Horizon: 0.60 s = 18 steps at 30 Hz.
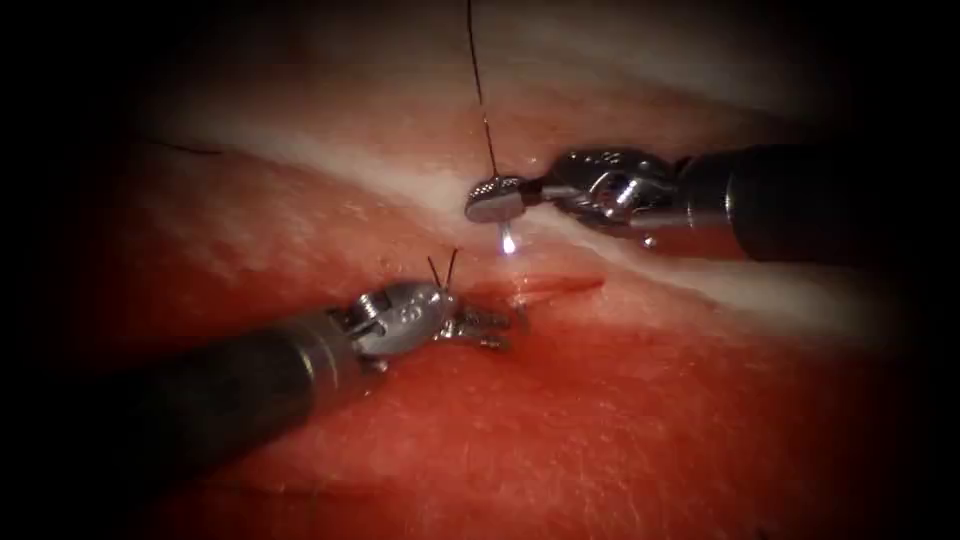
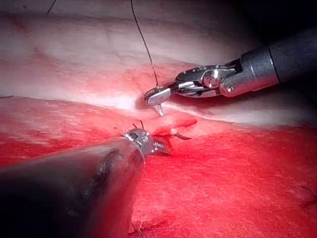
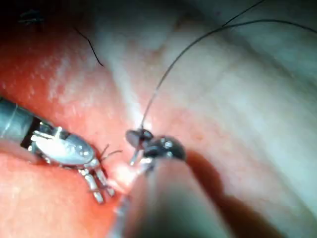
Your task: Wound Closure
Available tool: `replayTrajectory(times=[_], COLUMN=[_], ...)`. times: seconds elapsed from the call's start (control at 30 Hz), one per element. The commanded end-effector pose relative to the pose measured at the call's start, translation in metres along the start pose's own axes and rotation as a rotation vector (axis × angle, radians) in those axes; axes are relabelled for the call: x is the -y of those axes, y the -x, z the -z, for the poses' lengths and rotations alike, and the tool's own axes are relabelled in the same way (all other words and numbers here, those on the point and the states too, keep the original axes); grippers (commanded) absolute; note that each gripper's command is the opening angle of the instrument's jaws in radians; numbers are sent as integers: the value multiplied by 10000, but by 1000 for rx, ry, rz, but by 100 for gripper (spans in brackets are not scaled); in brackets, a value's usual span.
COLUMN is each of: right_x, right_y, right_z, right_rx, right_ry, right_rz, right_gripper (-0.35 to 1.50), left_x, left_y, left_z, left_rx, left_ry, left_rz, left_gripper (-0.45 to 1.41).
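My right tool (image 1: pixel 497 200) comes in from the right with its jaws shut on the curved needle (image 1: pixel 508 238). The needle runs down into the tissue (image 1: pixel 620 420) beyond the cut (image 1: pixel 560 288), and its tip has come out in the cut by the left tool's jaws. Black thread (image 1: pixel 482 100) rises from those jaws out of the picture. My left tool (image 1: pixel 503 332) lies at the cut's left end with its jaws open and nothing between them. The left wrist view has the needle (image 2: pixel 159 109) passing through the cut's raised lip, with the left tool (image 2: pixel 173 145) just below. The right wrist view has the right tool (image 3: pixel 141 144) and the left tool (image 3: pixel 105 194) close together.
Two short cut ends of thread (image 1: pixel 442 268) stick up just behind the left tool's wrist. Red fluid wets the tissue around and below the cut. A pale band of fat (image 1: pixel 760 290) crosses behind the cut, under the right tool's shaft.
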Motion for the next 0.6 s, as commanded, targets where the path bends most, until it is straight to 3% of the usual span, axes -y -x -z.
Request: replayTrajectory(times=[0.03,0.27,0.5,0.57,0.6], right_x=[7,27,24,19,16], right_y=[7,34,33,26,23], right_z=[-12,-12,-5,-2,0], right_rx=[26,90,60,14,-12], right_ry=[-9,-27,-45,-60,-69], right_rz=[-24,-78,-98,-111,-97], right_gripper=[-35,-35,-35,29,52], left_x=[4,4,0,-2,-3], left_y=[1,1,-4,-6,-7], left_z=[-7,-7,-5,-5,-4], left_rx=[-1,-1,-1,-1,-2], left_ry=[1,1,2,2,3], left_rz=[-1,0,2,3,3], left_gripper=[-5,-5,-5,-3,-3])
